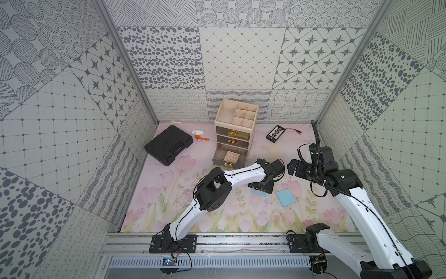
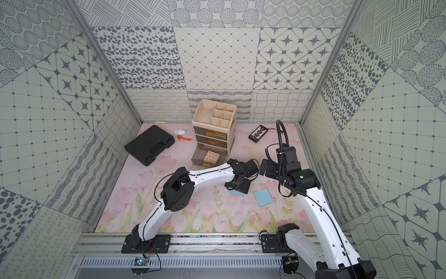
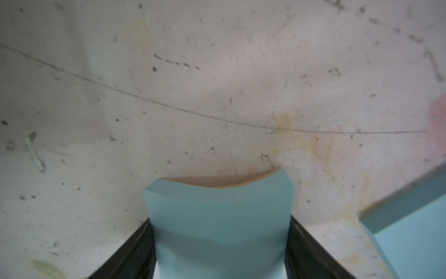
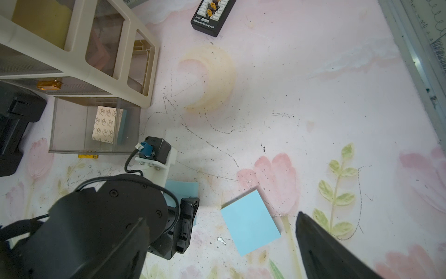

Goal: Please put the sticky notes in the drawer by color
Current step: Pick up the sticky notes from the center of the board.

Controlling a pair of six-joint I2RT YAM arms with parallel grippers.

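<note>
1. Three drawers sit in the cabinet (image 1: 236,135). Its bottom drawer (image 1: 216,158) is open and holds one pad (image 1: 231,157), patterned backing up.
2. Left gripper (image 3: 220,224) pinches a blue sticky pad (image 3: 218,200) by two opposite edges. The pad bows, so I judge it light and soft.
3. Second blue pad (image 1: 287,197) lies flat on the mat (image 1: 241,212), just beside.
4. Right gripper (image 1: 292,168) is wide and empty.

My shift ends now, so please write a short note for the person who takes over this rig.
Left gripper: jaws closed on a blue pad, low at the mat.
Right gripper: open, empty, above the mat.
Done: a stored pad, backing up, lies in the open bottom drawer; upper drawers shut.
Left to do: blue pad and loose blue pad into that drawer; then close it, I think.
</note>
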